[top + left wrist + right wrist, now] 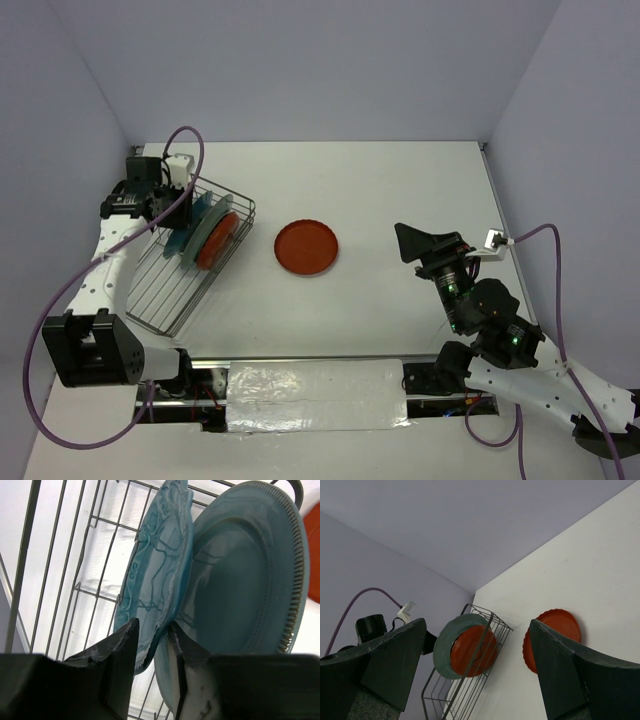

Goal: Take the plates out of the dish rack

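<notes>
The wire dish rack point(160, 298) stands at the left. Three plates stand in its far end: a teal scalloped plate point(155, 565), a larger grey-teal plate point(240, 580) behind it, and a red-orange plate point(219, 243) on the outside. My left gripper point(154, 625) is over the rack point(178, 213). Its jaws are closed narrowly on the scalloped plate's rim, with one finger between the two teal plates. A second red-orange plate point(306, 247) lies flat on the table. My right gripper point(413, 243) is open, empty, and raised at the right.
The right wrist view shows the rack point(470, 690), the grey-teal plate point(441, 652), the red-orange plate in it point(470, 650) and the one on the table point(555, 632). Walls enclose the table at the back and sides.
</notes>
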`<action>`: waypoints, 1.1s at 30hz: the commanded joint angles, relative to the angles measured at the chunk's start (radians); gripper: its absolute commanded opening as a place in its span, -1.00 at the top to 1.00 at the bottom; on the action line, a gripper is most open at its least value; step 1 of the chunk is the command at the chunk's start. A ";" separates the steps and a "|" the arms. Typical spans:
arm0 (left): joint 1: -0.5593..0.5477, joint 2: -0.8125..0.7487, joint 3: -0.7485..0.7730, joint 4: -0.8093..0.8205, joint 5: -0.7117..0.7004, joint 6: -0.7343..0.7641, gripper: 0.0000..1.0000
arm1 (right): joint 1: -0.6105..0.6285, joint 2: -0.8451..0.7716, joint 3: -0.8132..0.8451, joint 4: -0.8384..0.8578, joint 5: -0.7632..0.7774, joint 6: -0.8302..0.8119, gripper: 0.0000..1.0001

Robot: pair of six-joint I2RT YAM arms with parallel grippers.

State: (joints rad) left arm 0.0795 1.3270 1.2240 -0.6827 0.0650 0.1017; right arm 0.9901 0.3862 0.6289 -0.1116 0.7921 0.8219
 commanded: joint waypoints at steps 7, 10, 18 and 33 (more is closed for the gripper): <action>0.000 0.049 0.037 0.037 -0.007 0.004 0.84 | -0.004 -0.001 -0.009 0.044 0.006 0.008 -0.81; 0.000 0.067 0.061 0.026 0.002 0.000 1.00 | -0.002 0.005 -0.006 0.041 0.006 0.008 -0.81; 0.012 0.087 0.111 0.011 0.025 0.003 1.00 | -0.004 0.014 -0.006 0.046 0.012 0.008 -0.81; 0.051 0.055 0.224 -0.047 0.101 -0.008 1.00 | -0.004 0.028 -0.006 0.050 0.013 0.008 -0.81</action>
State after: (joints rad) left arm 0.1139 1.4181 1.3621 -0.7670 0.1635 0.1028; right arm 0.9901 0.4072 0.6281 -0.1036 0.7925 0.8219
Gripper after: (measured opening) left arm 0.268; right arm 0.906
